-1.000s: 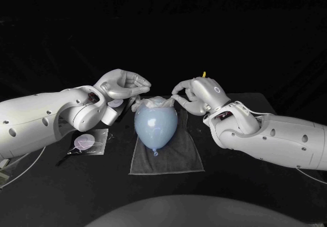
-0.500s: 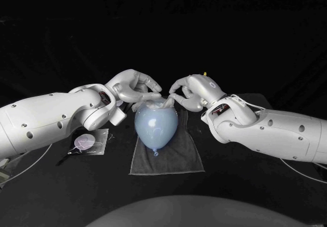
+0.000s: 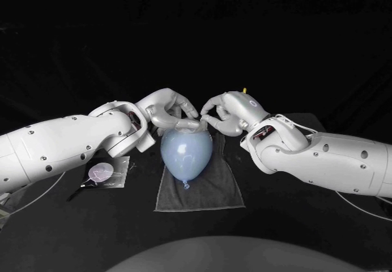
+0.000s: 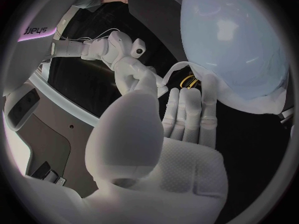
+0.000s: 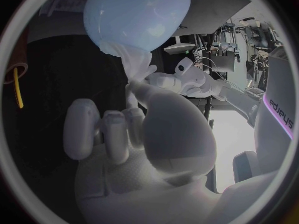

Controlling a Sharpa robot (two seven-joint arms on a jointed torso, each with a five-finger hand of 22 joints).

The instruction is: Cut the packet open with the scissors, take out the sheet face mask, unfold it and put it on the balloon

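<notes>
A pale blue balloon [image 3: 186, 150] lies on a grey towel [image 3: 200, 190], knot toward me. A white sheet mask [image 3: 190, 124] is bunched over its far, round end. My left hand [image 3: 169, 110] has come to the mask's left side, and thumb and fingers rest against its edge [image 4: 177, 69]. From the right, my right hand [image 3: 225, 113] pinches the mask's other side; a strip of mask [image 5: 127, 55] runs from the balloon [image 5: 137, 15] to its fingertips. The cut packet [image 3: 106, 171] lies flat to the left of the towel.
A yellow tip [image 3: 244, 89] shows behind my right hand. The towel's near half is bare. Both forearms flank the balloon closely.
My left hand, already part open one second ago, has moved right onto the mask at the balloon's far end. The right hand has shifted slightly left, still on the mask.
</notes>
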